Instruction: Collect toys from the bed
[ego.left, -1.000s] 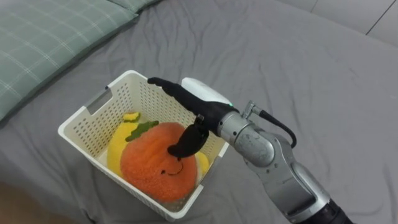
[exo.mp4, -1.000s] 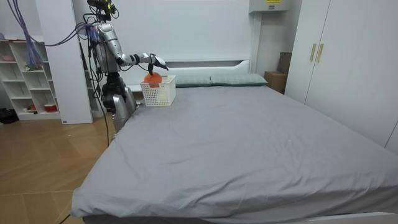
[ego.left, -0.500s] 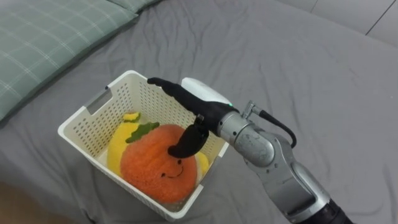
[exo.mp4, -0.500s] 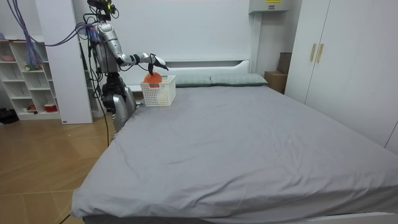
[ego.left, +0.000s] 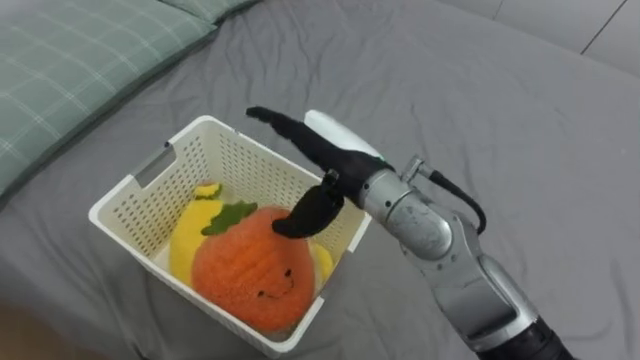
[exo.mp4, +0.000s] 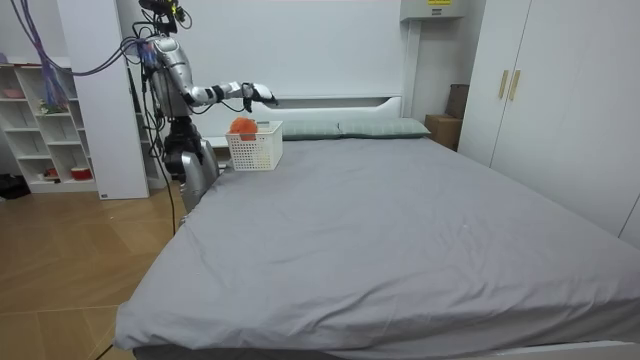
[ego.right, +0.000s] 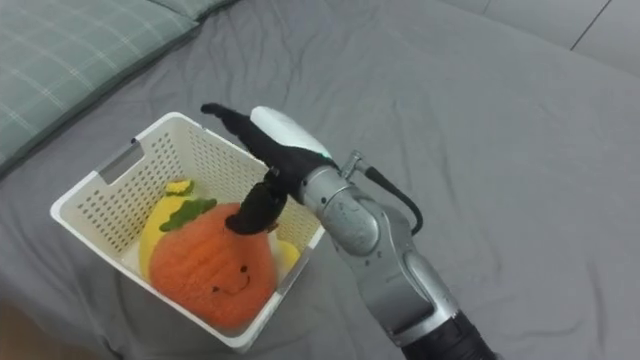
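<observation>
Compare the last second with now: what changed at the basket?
The right hand has risen a little over the orange plush toy, open and holding nothing. That toy and the yellow toy stay in the white basket on the grey bed.

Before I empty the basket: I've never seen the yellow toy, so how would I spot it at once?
On the grey bed, near the green checked pillow, stands a white basket. The yellow plush toy lies in it, largely covered by a round orange plush with a smiling face. It is the paler one, peeking out on the pillow side.
</observation>
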